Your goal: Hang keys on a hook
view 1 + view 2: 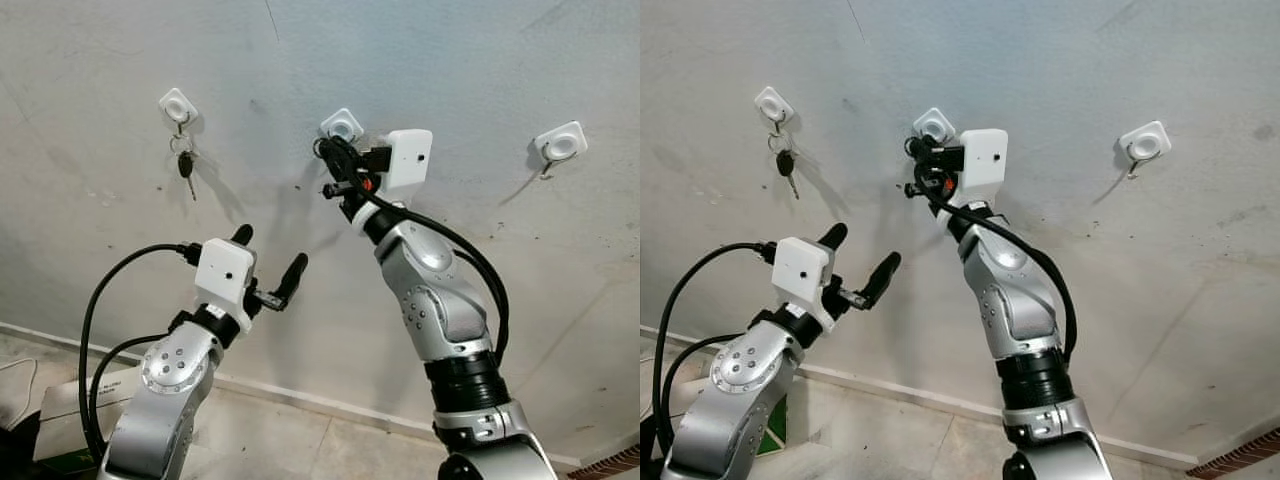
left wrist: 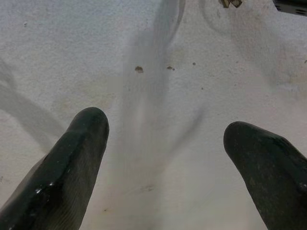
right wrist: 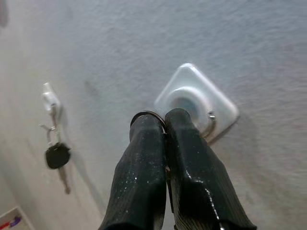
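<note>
My right fingers are pressed together on a thin key ring, held up against the wall right at the middle hook. The ring pokes out just above my fingertips, touching or nearly touching the white base; the keys themselves are hidden behind my fingers. I judge the step in hand is threading the ring over the small metal prong on the right side of that hook. To do it well I should keep the ring flat to the wall, slide it to the prong, settle it, and only then let go. My left fingers stand spread apart, holding nothing, lower left. Another key already hangs on the left hook; the right hook is bare.
</note>
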Robot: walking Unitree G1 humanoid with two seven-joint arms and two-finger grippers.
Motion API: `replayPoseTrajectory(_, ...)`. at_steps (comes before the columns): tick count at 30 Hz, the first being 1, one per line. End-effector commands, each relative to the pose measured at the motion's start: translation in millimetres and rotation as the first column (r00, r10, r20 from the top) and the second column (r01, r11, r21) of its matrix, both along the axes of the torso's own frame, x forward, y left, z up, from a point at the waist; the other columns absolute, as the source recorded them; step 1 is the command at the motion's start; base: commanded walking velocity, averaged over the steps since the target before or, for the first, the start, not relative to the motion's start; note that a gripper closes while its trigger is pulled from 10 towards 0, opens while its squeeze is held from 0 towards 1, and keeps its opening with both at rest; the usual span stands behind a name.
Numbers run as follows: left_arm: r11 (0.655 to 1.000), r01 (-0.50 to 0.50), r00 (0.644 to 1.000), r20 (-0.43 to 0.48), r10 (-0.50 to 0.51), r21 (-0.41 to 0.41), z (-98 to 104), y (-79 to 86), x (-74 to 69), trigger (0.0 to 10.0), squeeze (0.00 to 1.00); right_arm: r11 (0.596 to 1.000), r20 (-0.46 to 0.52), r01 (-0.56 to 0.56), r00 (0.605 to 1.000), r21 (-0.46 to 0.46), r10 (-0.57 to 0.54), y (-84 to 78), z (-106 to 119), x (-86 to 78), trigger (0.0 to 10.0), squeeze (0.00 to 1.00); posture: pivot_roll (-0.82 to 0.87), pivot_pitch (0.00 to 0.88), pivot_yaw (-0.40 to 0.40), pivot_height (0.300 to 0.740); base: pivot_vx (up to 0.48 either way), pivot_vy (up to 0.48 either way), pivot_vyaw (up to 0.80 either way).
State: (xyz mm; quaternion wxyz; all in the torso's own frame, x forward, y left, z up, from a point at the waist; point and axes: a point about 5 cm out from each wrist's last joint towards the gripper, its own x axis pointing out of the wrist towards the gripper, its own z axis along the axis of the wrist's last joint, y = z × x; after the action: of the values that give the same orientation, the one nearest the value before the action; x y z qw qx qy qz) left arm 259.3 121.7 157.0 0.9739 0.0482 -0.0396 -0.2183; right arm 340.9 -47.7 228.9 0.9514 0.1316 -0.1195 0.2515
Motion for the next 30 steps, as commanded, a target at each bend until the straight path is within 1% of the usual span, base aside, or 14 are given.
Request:
replayPoseTrajectory(1,1.000,0.007,1.000,0.017,-0.007,0.012,5,-0.1,-0.2,10.0,0.00,1.000,0.010,0.010,1.000,0.000,-0.010,1.4,4,1.8,10.0,0.00,0.10,0.000,0.028,0.740,0.000,0.000,0.00)
replayPoseTrajectory(8,1.000,0.005,1.000,0.015,-0.006,0.011,5,-0.2,0.0,10.0,0.00,1.000,0.003,0.022,1.000,-0.008,-0.022,-1.5,0,2.8,10.0,0.00,0.10,0.000,0.026,0.740,0.000,0.000,0.00)
replayPoseTrajectory(11,1.000,0.004,1.000,0.013,-0.005,0.011,4,-0.3,0.1,10.0,0.00,0.999,-0.005,0.035,0.999,-0.014,-0.035,-5.2,-4,4.0,10.0,0.00,0.10,0.000,0.025,0.740,0.000,0.000,0.00)
replayPoseTrajectory(17,1.000,0.002,1.000,0.012,-0.002,0.011,4,0.0,0.4,10.0,0.00,0.999,-0.020,0.041,0.999,-0.002,-0.041,-9.5,-6,3.7,10.0,0.00,0.10,0.000,0.027,0.740,0.000,0.000,0.00)
replayPoseTrajectory(22,1.000,0.004,1.000,0.012,-0.004,0.014,4,0.1,0.6,10.0,0.00,1.000,-0.043,-0.009,0.999,0.001,0.009,-8.8,-13,1.0,10.0,0.00,0.10,0.000,0.029,0.740,0.000,0.000,0.00)
replayPoseTrajectory(24,1.000,0.005,1.000,0.012,-0.005,0.016,4,0.1,0.8,10.0,0.00,0.999,-0.048,-0.033,0.998,0.020,0.034,-9.7,-14,0.0,10.0,0.00,0.10,0.000,0.030,0.740,0.000,0.000,0.00)
replayPoseTrajectory(30,1.000,0.005,1.000,0.011,-0.005,0.019,3,0.1,0.7,10.0,0.00,0.999,-0.047,-0.046,0.998,0.029,0.047,-10.6,-14,-0.5,10.0,0.00,0.10,0.000,0.031,0.740,0.000,0.000,0.00)
